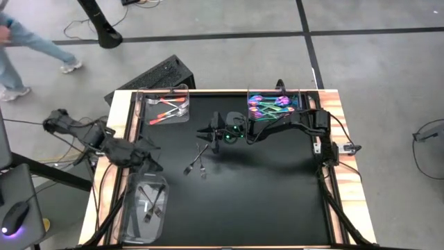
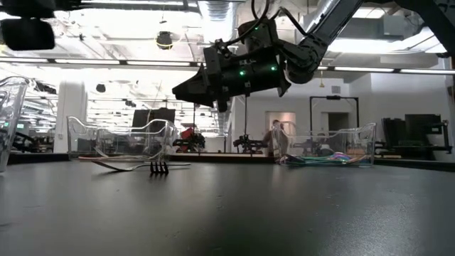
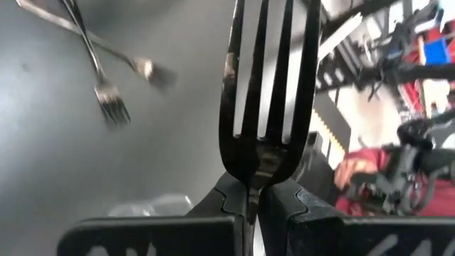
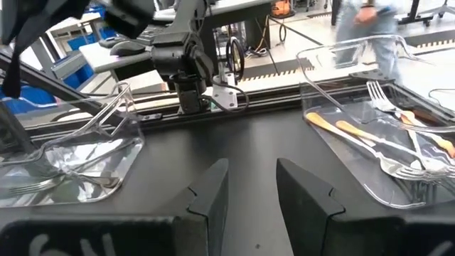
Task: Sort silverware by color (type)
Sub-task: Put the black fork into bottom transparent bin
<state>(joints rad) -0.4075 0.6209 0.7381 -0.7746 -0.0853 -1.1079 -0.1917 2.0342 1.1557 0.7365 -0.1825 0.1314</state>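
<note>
Two dark forks [image 1: 196,161] lie crossed on the black table mat, also seen in the left wrist view [image 3: 106,64] and the low view [image 2: 142,167]. My left gripper [image 1: 149,161] hovers by the table's left edge, just beyond the near-left clear tray [image 1: 142,205] of dark forks, and is shut on a dark fork [image 3: 266,92]. My right gripper [image 1: 208,132] hangs open above the mat's middle [image 2: 192,89], its fingers [image 4: 213,188] with nothing between them. Coppery pieces lie in the far-left tray [image 1: 168,107], iridescent ones in the far-right tray [image 1: 272,104]. My left gripper [image 3: 250,192] pinches the dark fork between its two fingers at the neck [image 3: 256,167], just below the tines. The tines point straight out past the fingertips, so the fingers lie along the fork. The handle is hidden behind the fingers. The fork is lifted clear of the table.
Clear trays stand at the table's far-left [image 4: 384,149], far-right [image 2: 327,153] and near-left [image 4: 78,160] corners. A wooden rim [image 1: 121,118] frames the mat. A black keyboard-like object [image 1: 156,76] sits beyond the far edge. A person's legs [image 1: 21,48] pass on the floor, far left.
</note>
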